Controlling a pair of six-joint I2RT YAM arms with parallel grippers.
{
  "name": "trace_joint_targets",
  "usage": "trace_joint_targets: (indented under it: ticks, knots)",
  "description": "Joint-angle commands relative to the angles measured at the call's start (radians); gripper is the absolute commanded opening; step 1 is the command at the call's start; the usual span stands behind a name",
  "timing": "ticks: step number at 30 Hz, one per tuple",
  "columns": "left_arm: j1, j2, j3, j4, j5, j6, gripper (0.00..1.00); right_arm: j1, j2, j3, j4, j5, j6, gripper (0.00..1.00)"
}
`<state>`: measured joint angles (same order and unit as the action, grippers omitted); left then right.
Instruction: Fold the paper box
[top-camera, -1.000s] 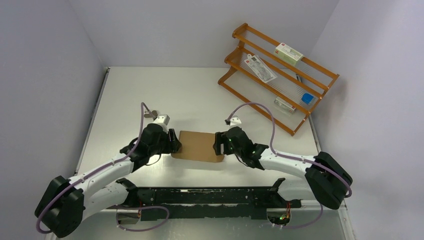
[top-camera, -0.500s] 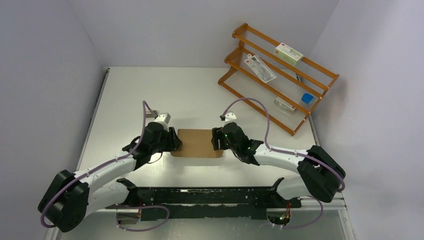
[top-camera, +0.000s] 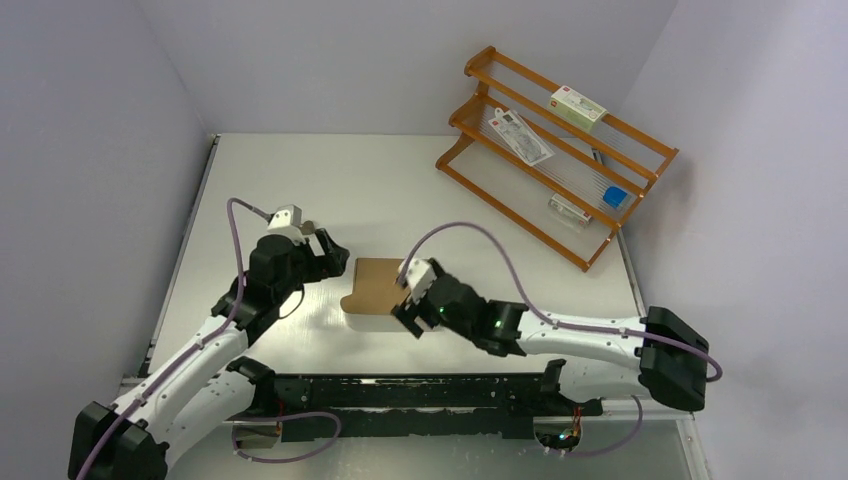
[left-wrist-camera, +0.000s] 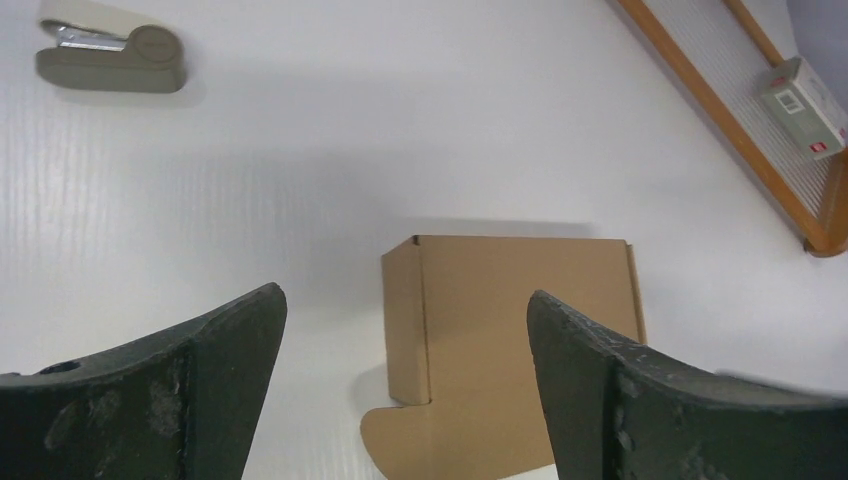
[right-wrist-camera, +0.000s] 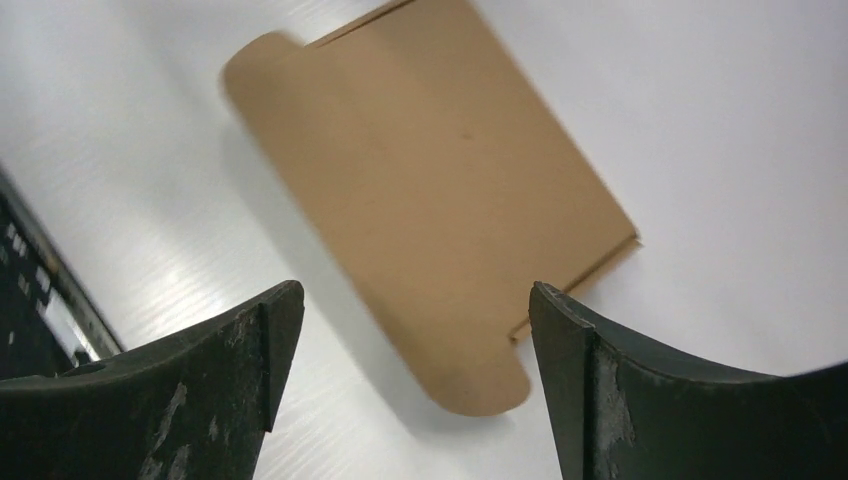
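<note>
The paper box (top-camera: 376, 285) is plain brown cardboard, folded into a low rectangle in the middle of the table. A rounded flap sticks out flat at its near left corner. In the left wrist view the box (left-wrist-camera: 520, 330) shows a short side wall on its left. My left gripper (top-camera: 328, 250) hovers open just left of it, and the box lies beyond its tips (left-wrist-camera: 403, 295). My right gripper (top-camera: 405, 312) is open over the box's near right part and holds nothing. Below its tips (right-wrist-camera: 415, 290) lies the flap end of the box (right-wrist-camera: 430, 180).
An orange wire rack (top-camera: 555, 150) stands at the back right with small white packages (top-camera: 578, 104) on its shelves; it also shows in the left wrist view (left-wrist-camera: 730, 130). A grey stapler (left-wrist-camera: 110, 55) lies on the table left of the box. Walls enclose the table.
Both grippers were pressed against the box's left and right ends; they have let go and opened. The left arm drew back to the left, the right swung to the box's near side.
</note>
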<state>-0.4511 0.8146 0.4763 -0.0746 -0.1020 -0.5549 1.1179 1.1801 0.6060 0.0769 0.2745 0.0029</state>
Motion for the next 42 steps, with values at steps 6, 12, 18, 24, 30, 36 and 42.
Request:
trace_joint_targets:
  ticks: [6,12,18,24,30,36,42]
  knots:
    - [0.057,0.059,-0.066,0.05,0.019,-0.011,0.95,0.269,0.207,0.036,0.052,0.329,-0.371,0.87]
    - [0.066,0.161,-0.047,0.118,0.065,0.015,0.91,0.334,0.369,0.054,0.198,0.526,-0.504,0.84]
    - [0.071,0.217,-0.042,0.164,0.075,0.04,0.91,0.34,0.475,0.061,0.315,0.561,-0.611,0.82]
    - [0.072,0.27,-0.04,0.193,0.109,0.059,0.89,0.335,0.571,0.07,0.398,0.59,-0.653,0.8]
    - [0.072,0.297,-0.039,0.214,0.164,0.065,0.88,0.313,0.613,0.093,0.449,0.592,-0.698,0.75]
    - [0.072,0.337,-0.037,0.241,0.228,0.074,0.84,0.274,0.66,0.118,0.466,0.564,-0.735,0.69]
    - [0.072,0.321,-0.027,0.216,0.219,0.082,0.83,0.259,0.679,0.151,0.405,0.528,-0.705,0.54]
